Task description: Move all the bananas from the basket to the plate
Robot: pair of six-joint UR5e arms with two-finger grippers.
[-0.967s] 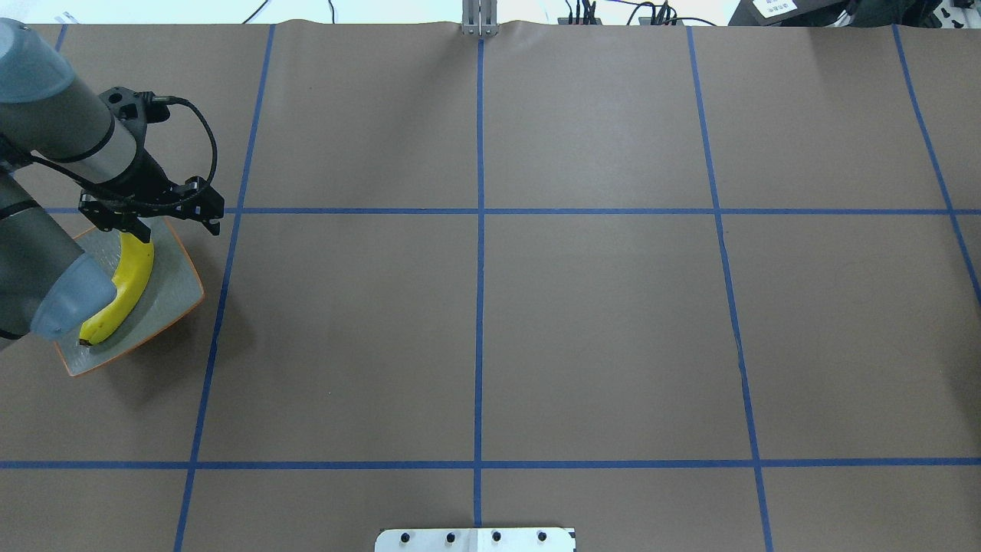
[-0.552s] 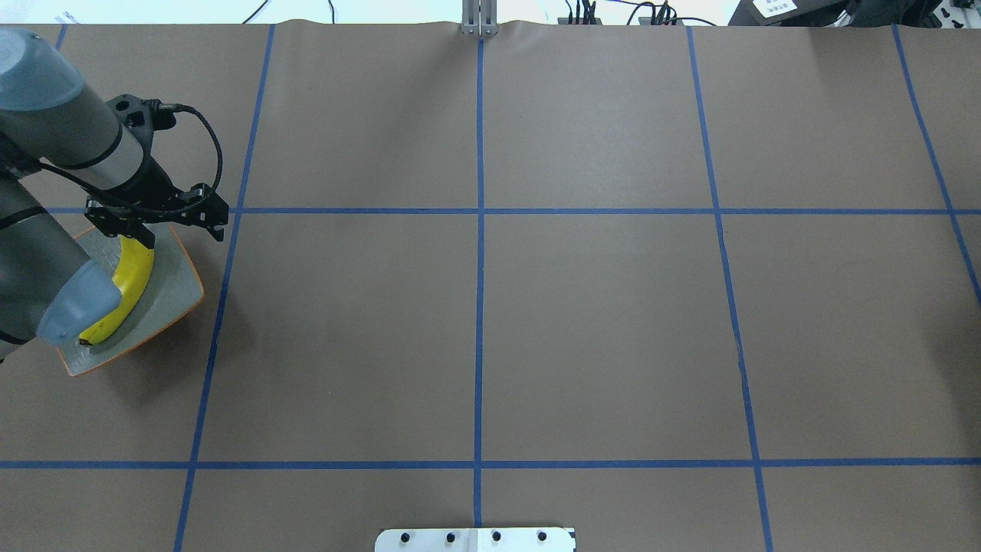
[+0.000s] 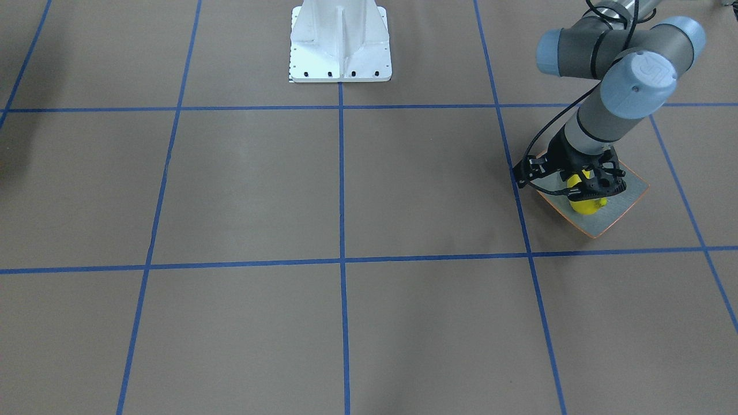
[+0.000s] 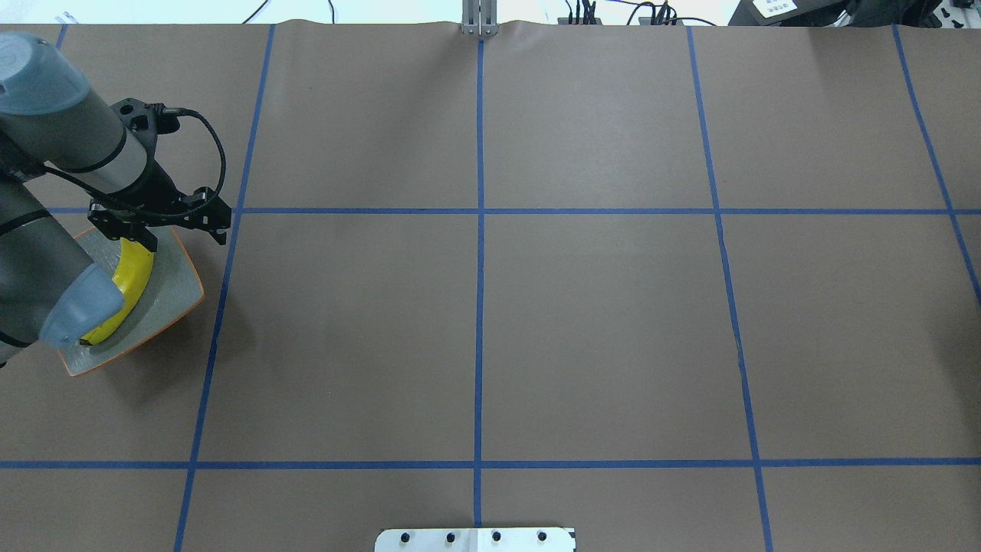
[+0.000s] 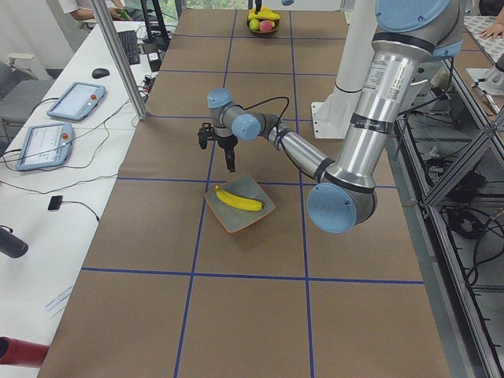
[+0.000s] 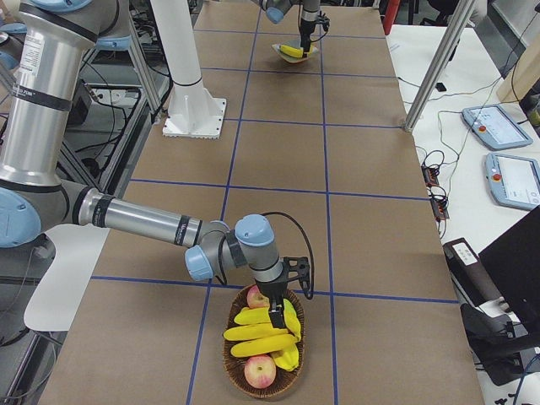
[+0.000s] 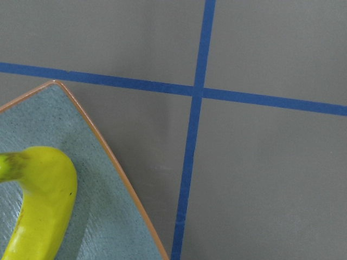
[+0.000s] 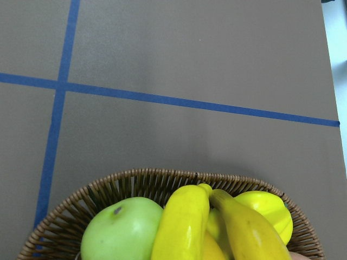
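Note:
One yellow banana (image 4: 130,284) lies on the grey-green plate (image 4: 176,291) with the orange rim, at the table's left. My left gripper (image 4: 144,238) hangs open just above the banana's far end, holding nothing. The left wrist view shows that banana (image 7: 43,189) resting on the plate (image 7: 65,119). Far to the right, the wicker basket (image 6: 226,359) holds three more bananas (image 6: 253,331). My right gripper (image 6: 275,319) reaches down among them; whether it is open or shut I cannot tell. The right wrist view looks onto the basket rim (image 8: 135,179) and the bananas (image 8: 184,222).
A green apple (image 8: 122,227) and red apples (image 6: 261,371) share the basket. The white robot base (image 3: 340,40) stands at the table's middle edge. Blue tape lines grid the brown table. Tablets (image 5: 75,98) and a metal post (image 5: 118,55) stand beyond the far side.
The left wrist and gripper have shifted slightly over the plate's far corner. The banana on the plate has stayed where it was.

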